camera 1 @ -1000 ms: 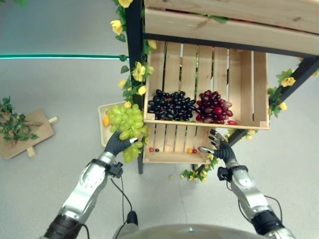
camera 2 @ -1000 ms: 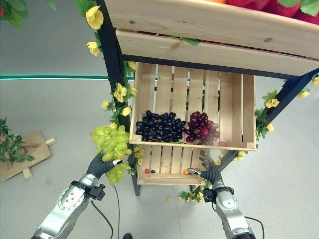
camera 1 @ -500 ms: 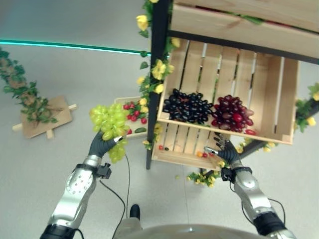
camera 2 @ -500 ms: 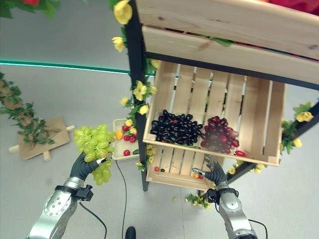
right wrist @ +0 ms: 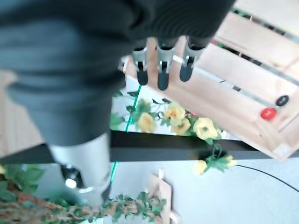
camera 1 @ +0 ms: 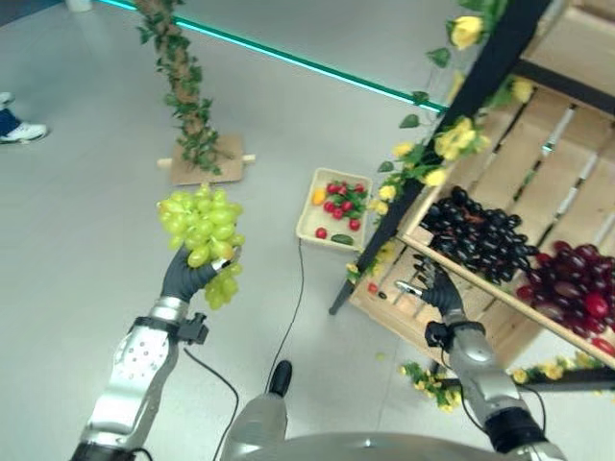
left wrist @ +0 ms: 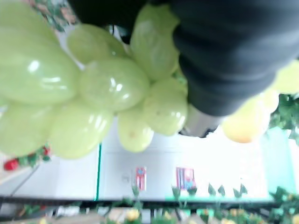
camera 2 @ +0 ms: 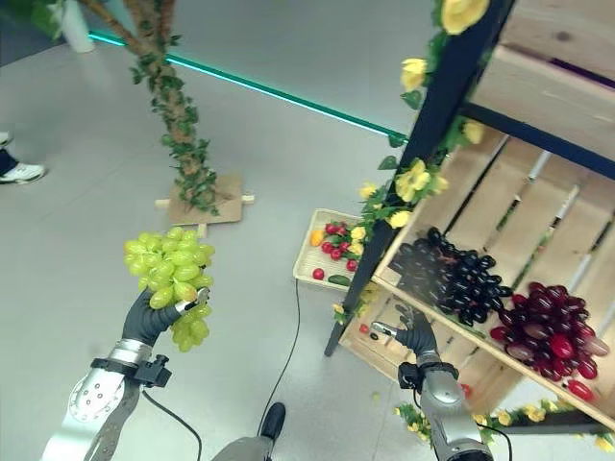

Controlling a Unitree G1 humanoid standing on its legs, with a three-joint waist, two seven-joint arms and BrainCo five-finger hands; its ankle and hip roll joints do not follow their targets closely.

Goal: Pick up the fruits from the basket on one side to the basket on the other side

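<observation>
My left hand (camera 1: 185,279) is shut on a bunch of green grapes (camera 1: 200,227), held up over the bare floor, well left of the shelf. Close up, the grapes (left wrist: 107,84) sit against the hand's dark cover (left wrist: 224,51). A shallow basket (camera 1: 309,217) with red and orange fruits lies on the floor by the shelf's black post. The wooden crate (camera 1: 459,277) on the shelf holds dark grapes (camera 1: 485,235) and red grapes (camera 1: 567,293). My right hand (camera 1: 437,293) stands open in front of the lower crate (right wrist: 243,88), its fingers (right wrist: 159,70) straight and holding nothing.
A leafy garland on a wooden base (camera 1: 204,165) stands at the back left. A person's shoe (camera 1: 21,131) shows at the far left. Yellow flowers (camera 1: 444,144) climb the black post (camera 1: 480,77). Small red fruits (right wrist: 267,113) lie in the lower crate.
The camera has swung to the left. My left hand has carried the green grapes away from the crate, leftward past the floor basket. The right hand stays by the lower crate.
</observation>
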